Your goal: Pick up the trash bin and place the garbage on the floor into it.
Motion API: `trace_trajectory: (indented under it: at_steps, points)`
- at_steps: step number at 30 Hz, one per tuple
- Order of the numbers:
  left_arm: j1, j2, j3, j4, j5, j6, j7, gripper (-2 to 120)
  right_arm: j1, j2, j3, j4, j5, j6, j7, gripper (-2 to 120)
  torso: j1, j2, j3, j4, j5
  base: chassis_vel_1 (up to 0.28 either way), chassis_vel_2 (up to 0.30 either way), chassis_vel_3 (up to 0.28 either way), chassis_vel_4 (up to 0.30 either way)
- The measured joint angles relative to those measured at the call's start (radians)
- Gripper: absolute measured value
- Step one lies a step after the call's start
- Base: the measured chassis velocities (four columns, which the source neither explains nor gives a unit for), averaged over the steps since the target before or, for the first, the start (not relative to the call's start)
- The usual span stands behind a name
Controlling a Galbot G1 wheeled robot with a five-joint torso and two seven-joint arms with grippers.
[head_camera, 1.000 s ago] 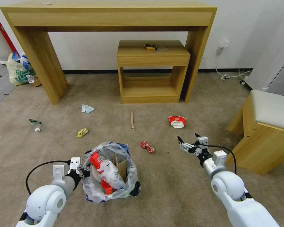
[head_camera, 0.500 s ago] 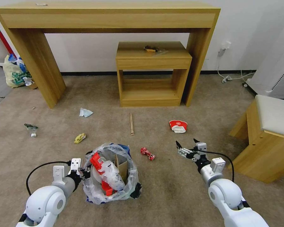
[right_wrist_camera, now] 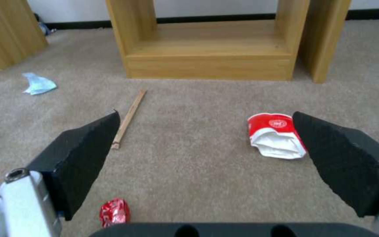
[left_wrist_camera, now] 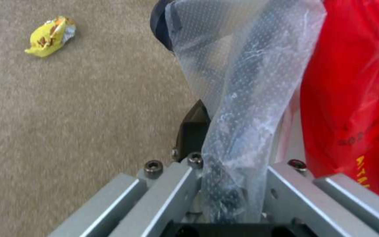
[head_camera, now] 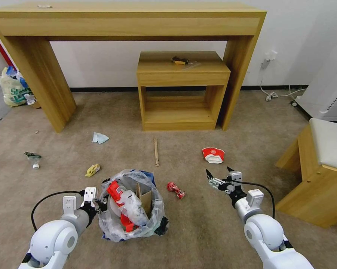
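Gripping the plastic-lined rim of the trash bin (head_camera: pixel 132 205) at its left side, left gripper (head_camera: pixel 99 204) clamped on the liner, bin near-left on the floor (head_camera: pixel 198 231), mouth up. Hovering right of it, right gripper (head_camera: pixel 217 177) with jaws wide apart, aimed far toward the crushed red-and-white cup (head_camera: pixel 213 154). Lying between bin and right gripper, red wrapper (head_camera: pixel 175 189). Farther off, wooden stick (head_camera: pixel 156 151), long axis running near to far. Left of the bin, yellow wrapper (head_camera: pixel 92 170).

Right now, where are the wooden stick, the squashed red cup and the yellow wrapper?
wooden stick (head_camera: pixel 156 151), head view, middle of its length.
squashed red cup (right_wrist_camera: pixel 272 125), right wrist view, its red side.
yellow wrapper (left_wrist_camera: pixel 49 36), left wrist view, its centre.
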Motion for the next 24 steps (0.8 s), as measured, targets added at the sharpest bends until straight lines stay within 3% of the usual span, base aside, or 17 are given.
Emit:
trace_trajectory:
  at_steps: [10,14,24]
  points:
    - [-0.005,0.0,-0.001,0.006,-0.002,0.0,0.001,0,0.03,-0.002,-0.048,-0.044,-0.009,-0.013,-0.001,100,0.0,0.0,0.0,0.0,-0.0001,-0.088,0.091,0.092,-0.1]
    - [-0.006,-0.003,-0.002,0.006,-0.002,0.0,-0.002,0,0.095,-0.026,-0.104,-0.127,-0.005,-0.025,-0.008,100,0.0,0.0,0.0,0.0,0.0,-0.076,0.062,0.064,-0.072]
    - [0.0,-0.004,-0.017,-0.019,-0.016,0.0,-0.022,0,0.198,-0.056,-0.219,-0.346,-0.058,-0.032,-0.19,100,0.0,0.0,0.0,0.0002,0.0,-0.006,0.004,0.002,-0.005]
